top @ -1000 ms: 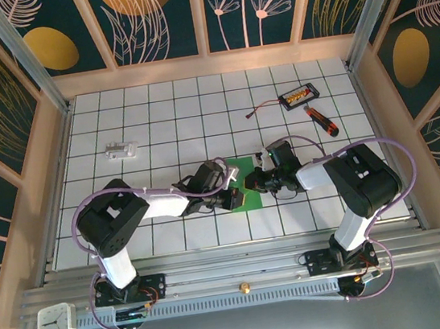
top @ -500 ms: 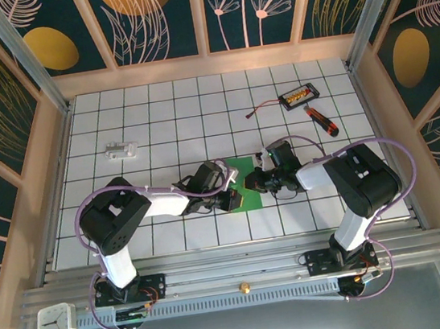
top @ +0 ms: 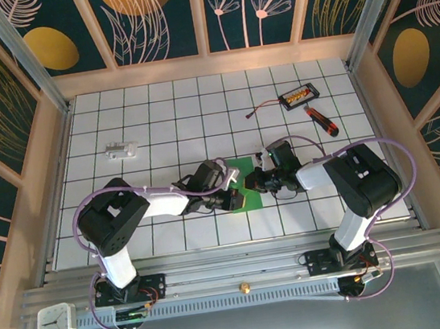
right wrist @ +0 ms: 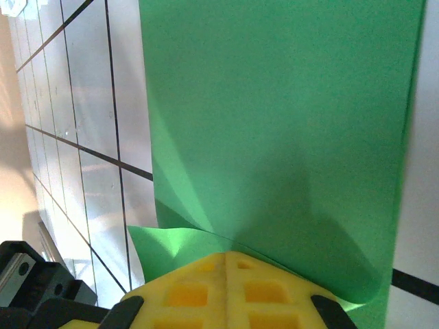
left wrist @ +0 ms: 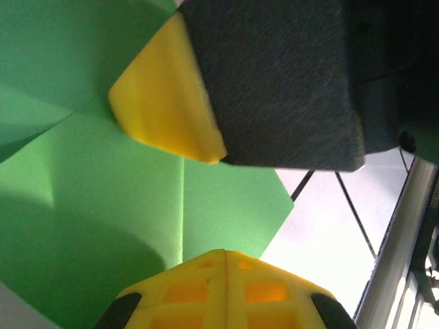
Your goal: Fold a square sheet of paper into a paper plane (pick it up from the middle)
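Top view: left gripper (top: 237,198) and right gripper (top: 252,183), both clenched, meet over the square sheet of paper (top: 243,166); wrist views reveal its creases and a raised flap.

Both arms bend low and inward from their bases, wrists meeting nose to nose in the middle. The left pincer (top: 231,199) is closed, yellow fingertips (left wrist: 180,289) pressed together. The right pincer (top: 253,183) is closed too, just beside the left one.

top: high, behind, looking down on table (top: 118,129) | wrists: very close, facing green paper (left wrist: 226,205) | shared: paper
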### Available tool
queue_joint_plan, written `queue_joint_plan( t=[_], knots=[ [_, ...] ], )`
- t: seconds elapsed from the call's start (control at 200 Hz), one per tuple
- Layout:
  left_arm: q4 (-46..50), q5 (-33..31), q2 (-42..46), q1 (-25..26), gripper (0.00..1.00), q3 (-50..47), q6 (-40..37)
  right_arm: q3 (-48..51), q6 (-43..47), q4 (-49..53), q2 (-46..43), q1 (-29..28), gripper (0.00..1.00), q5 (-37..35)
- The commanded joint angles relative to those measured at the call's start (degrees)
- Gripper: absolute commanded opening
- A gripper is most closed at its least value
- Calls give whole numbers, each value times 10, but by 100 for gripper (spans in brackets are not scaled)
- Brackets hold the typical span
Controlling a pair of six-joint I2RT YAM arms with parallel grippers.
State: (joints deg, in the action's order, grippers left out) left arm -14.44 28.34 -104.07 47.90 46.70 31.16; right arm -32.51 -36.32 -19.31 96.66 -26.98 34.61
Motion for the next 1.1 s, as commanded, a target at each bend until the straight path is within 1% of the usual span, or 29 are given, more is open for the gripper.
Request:
queue_joint_plan(
  t=[0.0,0.305,0.48,0.781,1.096],
  knots=[
    [20,6,-17,-2,0,22,2,17,17,60,28,8,0,-49],
    [62,-23,-31,-3,0,16,-15,19,16,59,29,8,0,-49],
    [87,-17,-27,-3,0,-5,-34,20,18,61,30,9,0,-52],
    [103,3,-4,-3,0,-39,-35,19,19,65,34,10,0,-53],
    [135,-2,22,-3,0,-68,-42,17,21,67,38,9,0,-54]
  ],
)
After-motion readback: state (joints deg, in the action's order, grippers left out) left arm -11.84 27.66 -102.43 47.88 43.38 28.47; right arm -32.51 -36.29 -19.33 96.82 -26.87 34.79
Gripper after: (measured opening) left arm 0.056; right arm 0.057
